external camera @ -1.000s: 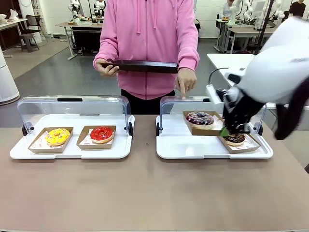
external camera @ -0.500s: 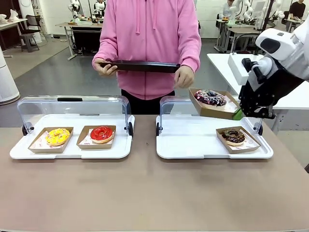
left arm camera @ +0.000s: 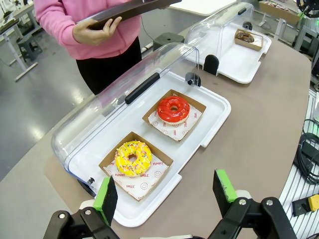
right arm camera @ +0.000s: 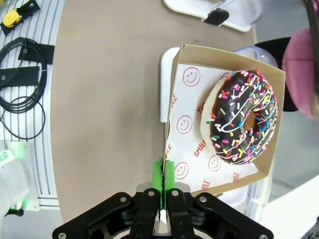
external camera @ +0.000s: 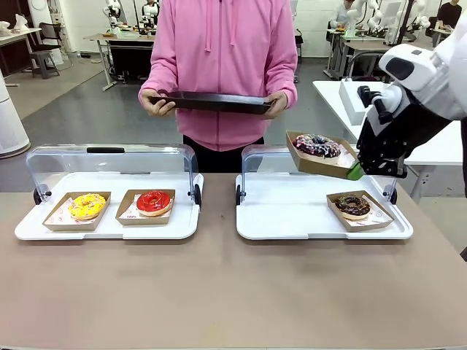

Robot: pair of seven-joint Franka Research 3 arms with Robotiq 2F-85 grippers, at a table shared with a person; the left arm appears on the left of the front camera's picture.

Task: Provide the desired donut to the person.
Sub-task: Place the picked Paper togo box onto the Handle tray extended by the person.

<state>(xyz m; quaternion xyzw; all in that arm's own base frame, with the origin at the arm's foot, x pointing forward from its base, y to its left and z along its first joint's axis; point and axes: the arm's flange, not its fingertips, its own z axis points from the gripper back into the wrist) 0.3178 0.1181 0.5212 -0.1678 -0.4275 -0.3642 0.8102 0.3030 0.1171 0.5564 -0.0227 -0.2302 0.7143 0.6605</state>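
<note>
The right tool [external camera: 355,172], clamped on a carton's [external camera: 322,165] edge, holds the sprinkled donut [external camera: 317,145] aloft, lifted from its case but short of the black tray [external camera: 211,102] the person [external camera: 219,58] offers. The handover is not yet done; the left tool [left arm camera: 167,191] hangs open.

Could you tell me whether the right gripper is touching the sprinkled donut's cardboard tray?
Touching. The right wrist view shows the right gripper with its green pads shut on one edge of the cardboard tray.

Left fingers [left arm camera: 105,199] spread over tray [left arm camera: 215,110] with yellow donut [left arm camera: 133,158] and red donut [left arm camera: 173,109]
</note>
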